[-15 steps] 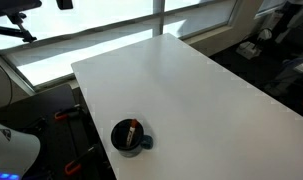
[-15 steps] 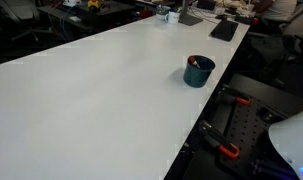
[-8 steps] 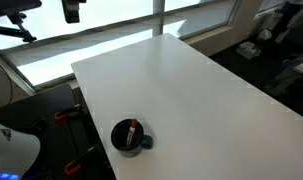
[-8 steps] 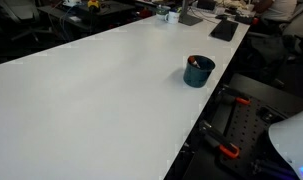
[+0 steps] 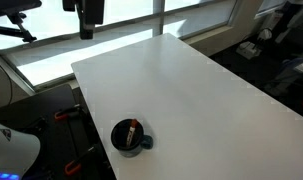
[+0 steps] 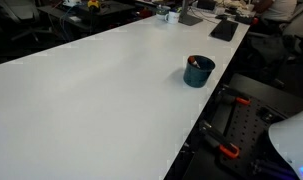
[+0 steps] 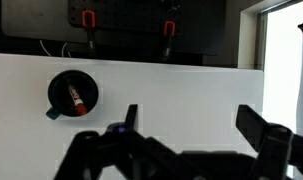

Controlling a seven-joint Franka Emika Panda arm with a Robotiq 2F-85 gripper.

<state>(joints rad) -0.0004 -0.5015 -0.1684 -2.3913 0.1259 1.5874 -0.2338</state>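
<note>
My end effector point(image 7: 191, 122) hangs wide and empty above the white worktop point(image 5: 181, 90), well apart from the upright blue mug point(image 7: 59, 90) whose wall props a marker point(image 7: 77, 97).

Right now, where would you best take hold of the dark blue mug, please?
Probably its rim wall, from straight above: the mug stands upright and open-mouthed, so one finger fits inside, away from the leaning marker. The end effector is open.

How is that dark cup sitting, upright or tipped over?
Upright: the cup stands on its base on the white table, mouth up, a marker inside.
</note>
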